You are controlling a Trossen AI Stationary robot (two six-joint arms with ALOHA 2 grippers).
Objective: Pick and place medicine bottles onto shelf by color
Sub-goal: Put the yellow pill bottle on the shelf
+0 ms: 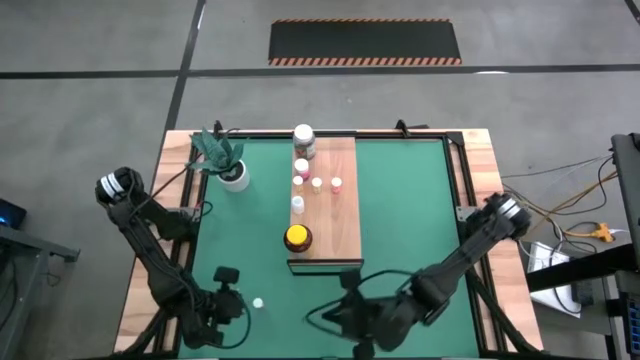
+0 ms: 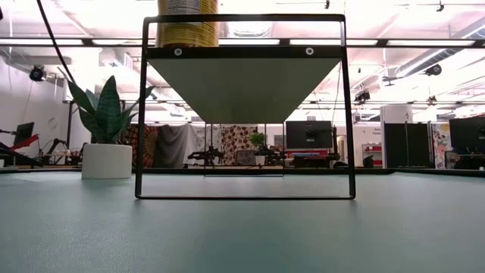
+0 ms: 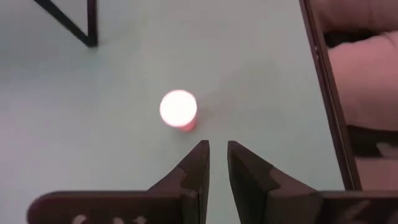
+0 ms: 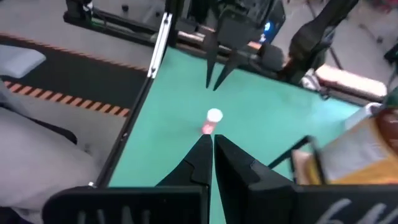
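Evidently the pick had not begun: the left pincer, fingers nearly together and empty, hovered just beside the lone bottle on the worktop, so it needed to spread, then straddle it.

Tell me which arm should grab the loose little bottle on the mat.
Left, probably. The left gripper sits right beside the small bottle; the right gripper is farther off.

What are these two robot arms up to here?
They are sorting medicine bottles onto the wooden shelf. Several bottles already stand on it, including a yellow-lidded jar. One small bottle remains on the green mat. The left gripper sits beside it, nearly closed and empty. The right gripper waits nearby.
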